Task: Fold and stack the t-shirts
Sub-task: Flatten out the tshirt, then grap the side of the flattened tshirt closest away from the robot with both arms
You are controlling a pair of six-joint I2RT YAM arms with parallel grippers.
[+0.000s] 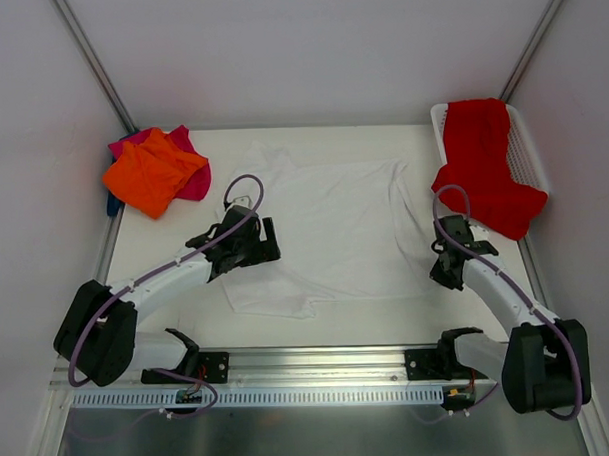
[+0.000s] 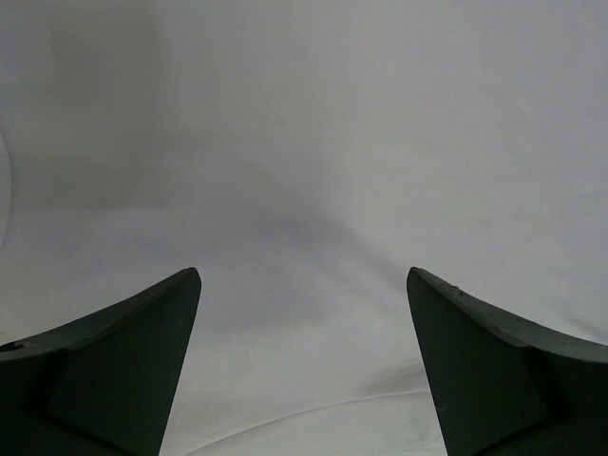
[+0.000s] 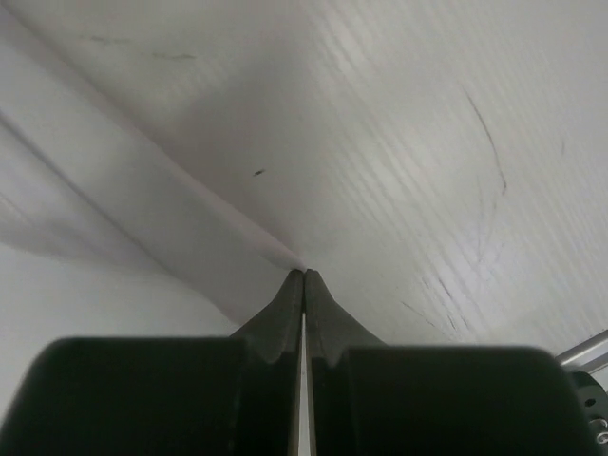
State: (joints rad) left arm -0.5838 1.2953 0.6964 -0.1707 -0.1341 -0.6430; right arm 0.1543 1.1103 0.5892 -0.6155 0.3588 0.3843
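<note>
White t-shirt (image 1: 334, 227) spread mostly flat mid-tabletop (image 1: 388, 320), between both arms. Nearest: left pincer (image 2: 304, 275) wide apart, low over shirt's left part, cloth directly beneath. Right pincer (image 3: 304, 273) closed tight at shirt's right edge; cloth caught or not, cannot tell. Outline roughly square, long axis unclear. Farther back: orange t-shirt (image 1: 148, 173) atop pink t-shirt (image 1: 193, 177) far left, red t-shirt (image 1: 482, 162) draped over basket (image 1: 527, 150) far right.

One shirt (image 1: 334, 227) lies spread out on the middle of the table (image 1: 388, 315). A pile of shirts (image 1: 154, 171) sits in the far left corner. A basket (image 1: 527, 155) stands in the far right corner, another shirt (image 1: 482, 162) draped over it.
</note>
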